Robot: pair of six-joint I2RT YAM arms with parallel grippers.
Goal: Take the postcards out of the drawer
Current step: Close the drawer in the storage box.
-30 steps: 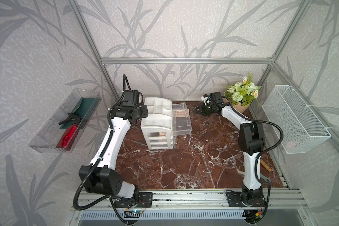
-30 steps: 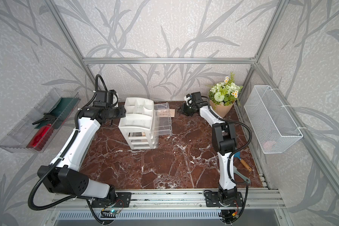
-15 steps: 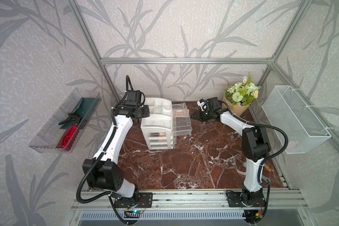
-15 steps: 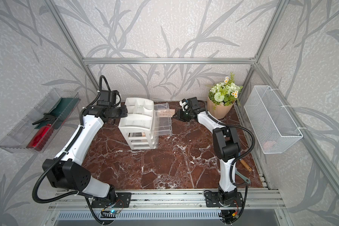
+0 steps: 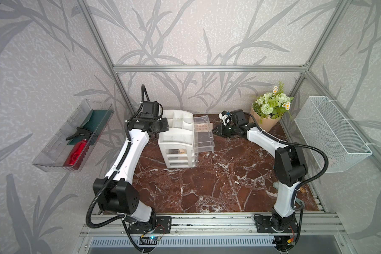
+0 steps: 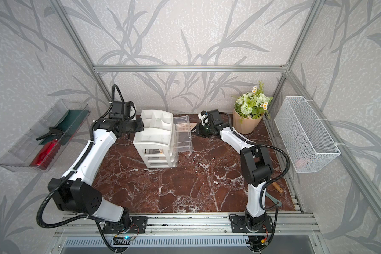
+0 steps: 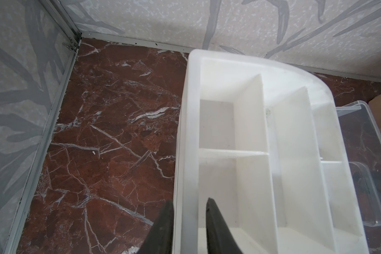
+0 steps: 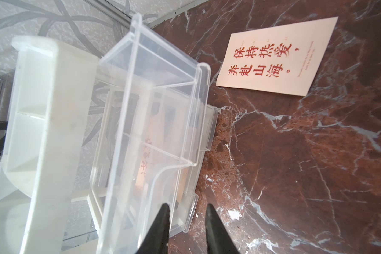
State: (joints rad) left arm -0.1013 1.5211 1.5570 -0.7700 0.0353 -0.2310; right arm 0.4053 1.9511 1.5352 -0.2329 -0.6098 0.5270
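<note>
One cream postcard [image 8: 275, 57] with red characters lies flat on the marble just beyond the pulled-out drawers; both top views show it [image 5: 204, 127] [image 6: 186, 126]. Another postcard [image 8: 145, 158] shows through the clear plastic, inside a lower drawer. The top clear drawer [image 8: 154, 92] holds nothing. My right gripper [image 8: 187, 209] hovers open and empty by the drawer fronts, and shows in a top view [image 5: 216, 130]. My left gripper [image 7: 189, 204] stands astride the left wall of the white organizer [image 7: 188, 132]. Its outer finger [image 7: 165, 220] lies against the wall, and a narrow gap shows at the inner one.
A potted flower bunch [image 5: 265, 119] stands at the back right, close behind my right arm. A white wire basket [image 5: 330, 134] hangs on the right wall. A clear tray [image 5: 53, 151] with a red bottle hangs on the left wall. Small tools [image 6: 273, 199] lie at the front right.
My right arm has swung left from beside the flower pot to the drawer fronts. My left gripper has narrowed around the organizer's wall.
</note>
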